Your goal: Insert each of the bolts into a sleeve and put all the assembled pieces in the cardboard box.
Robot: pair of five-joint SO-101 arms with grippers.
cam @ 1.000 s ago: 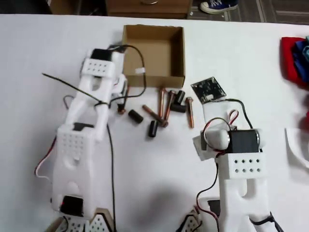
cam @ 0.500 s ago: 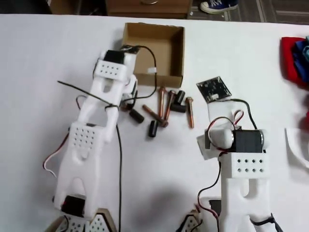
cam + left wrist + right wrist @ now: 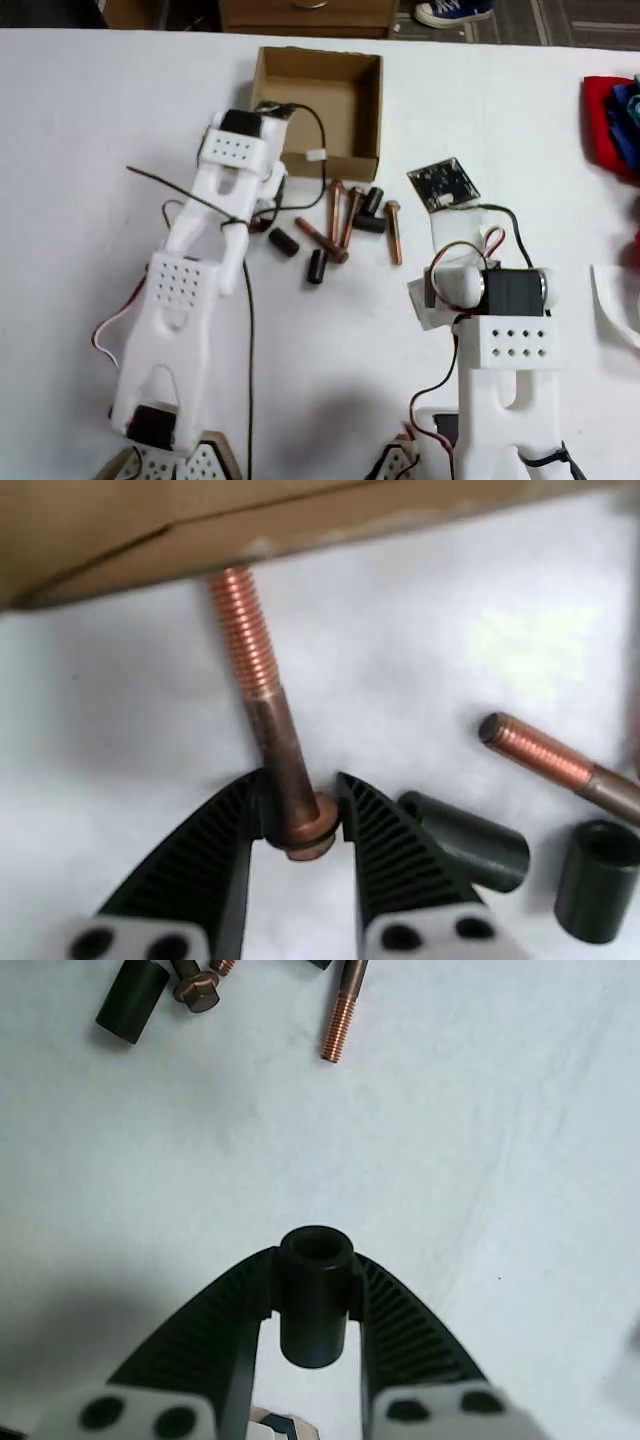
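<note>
The left gripper (image 3: 300,792) clamps a copper bolt (image 3: 262,695) just beside the cardboard box (image 3: 200,520), while the right gripper (image 3: 313,1265) pinches a black sleeve (image 3: 314,1310) upright.

Shelled in white plastic, left arm (image 3: 180,310) and right arm (image 3: 505,390) alike, with grids of small round holes (image 3: 233,148) on the flat faces. Fitted with black motor blocks (image 3: 515,290) at the joints. Strung with a loose black cable (image 3: 247,340) and thin red and white wires (image 3: 103,338). Tipped, on left gripper (image 3: 300,783) and right gripper (image 3: 315,1258), with black ribbed triangular fingers (image 3: 215,1330) on white mounts (image 3: 140,1415) bored with two holes.
</note>
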